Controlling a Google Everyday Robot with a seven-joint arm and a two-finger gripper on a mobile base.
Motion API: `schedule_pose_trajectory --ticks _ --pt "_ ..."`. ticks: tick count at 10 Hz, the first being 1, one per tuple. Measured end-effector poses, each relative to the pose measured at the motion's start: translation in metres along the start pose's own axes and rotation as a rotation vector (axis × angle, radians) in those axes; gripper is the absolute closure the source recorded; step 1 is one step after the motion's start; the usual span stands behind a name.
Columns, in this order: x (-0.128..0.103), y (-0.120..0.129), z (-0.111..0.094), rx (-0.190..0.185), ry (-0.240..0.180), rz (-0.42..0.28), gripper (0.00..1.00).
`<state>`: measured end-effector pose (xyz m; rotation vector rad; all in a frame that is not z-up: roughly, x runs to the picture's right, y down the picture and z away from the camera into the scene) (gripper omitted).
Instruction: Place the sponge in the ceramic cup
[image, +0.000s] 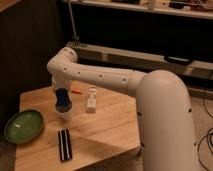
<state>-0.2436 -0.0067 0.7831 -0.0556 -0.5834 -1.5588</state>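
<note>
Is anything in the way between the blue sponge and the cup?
Nothing visible. The sponge is just under the gripper, directly over the cup. The bottle and the plate sit off to the sides, out of the path.

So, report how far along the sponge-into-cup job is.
Done: the small bright-blue soft sponge is off the wooden table, directly over the pale ceramic cup. In hand: the tool sits just above the sponge, at the cup's mouth. Left: the sponge shows above the rim, so it needs seating inside.
</note>
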Motion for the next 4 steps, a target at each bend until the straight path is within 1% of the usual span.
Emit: schedule_pose_trajectory --ticks 2,4 --pt "-0.0016 -0.0020 0.0011 -0.006 0.000 -0.011 0.20" --pt "-0.0009 0.0007 -0.0012 -0.013 0.014 -0.020 0.20"
